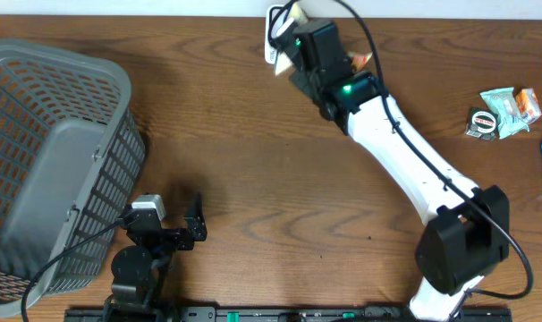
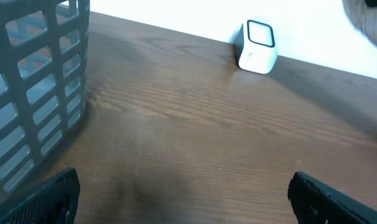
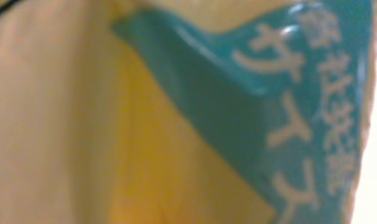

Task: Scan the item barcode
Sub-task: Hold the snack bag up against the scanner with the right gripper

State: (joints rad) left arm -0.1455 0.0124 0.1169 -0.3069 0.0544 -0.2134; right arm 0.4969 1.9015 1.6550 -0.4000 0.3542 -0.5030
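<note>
Right gripper (image 1: 293, 42) pinched shut on packet (image 3: 188, 112), packet held up clear of scanner (image 2: 257, 46) at far edge. Left gripper (image 1: 189, 228) splayed wide, empty, well apart.

Table (image 1: 253, 179) from above. The basket (image 1: 47, 161) stood at the left side, with the left gripper (image 2: 188, 205) just to its right, near the front edge. The scanner (image 2: 257, 46) stood at the far edge, near the centre. The right arm (image 1: 405, 152) ran from the front right towards the scanner, a packet (image 3: 238, 124) at its end. Loose pouches (image 1: 503, 112) lay at the right edge.
</note>
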